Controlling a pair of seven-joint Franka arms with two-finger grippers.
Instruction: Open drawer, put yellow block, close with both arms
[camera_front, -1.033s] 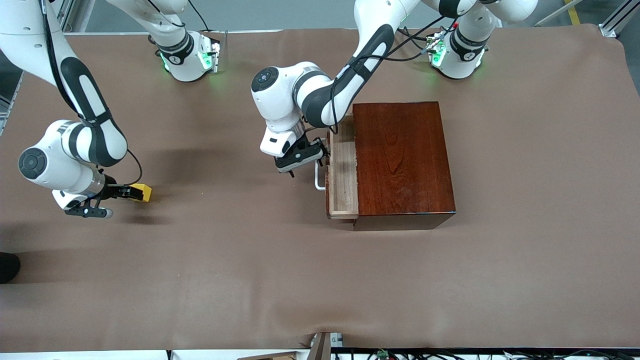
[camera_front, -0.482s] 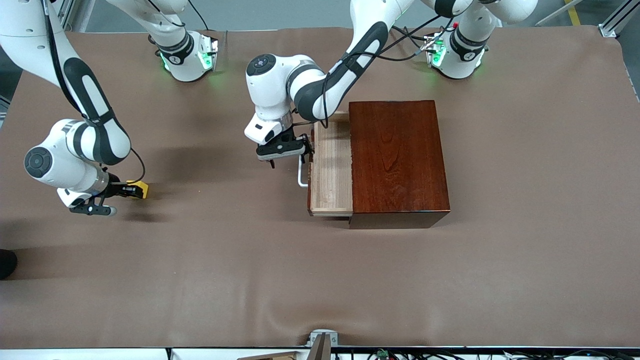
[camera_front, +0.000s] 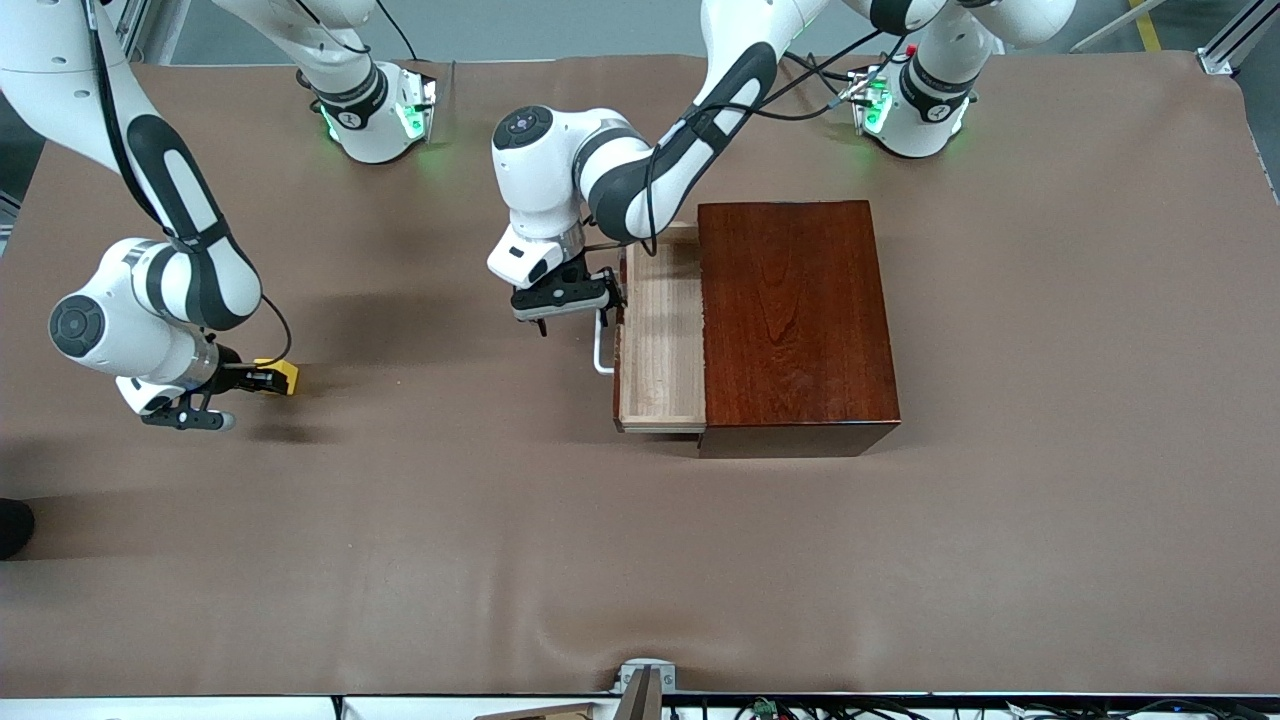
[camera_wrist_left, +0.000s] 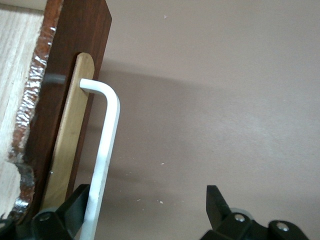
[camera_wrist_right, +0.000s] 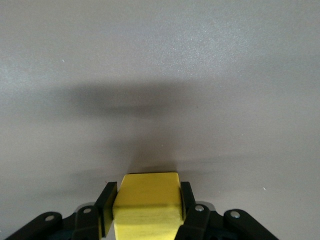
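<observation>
Drawer pulled out, block gripped

The right claw (camera_front: 262, 377) grips the yellow block (camera_front: 283, 376) on the bench (camera_front: 500, 560), at about nine o'clock from the drawer (camera_front: 660, 345); the left claw (camera_front: 585, 297) stands released at the white handle (camera_front: 603, 350).

A robotics lab: two white arms (camera_front: 600, 180) bolted by green-lit bases (camera_front: 385, 115) to a table (camera_front: 640, 560) under plain brown cloth, aluminium frame rails (camera_front: 1235, 45) at its corner, and loose cables (camera_front: 830, 85) along the edges.
</observation>
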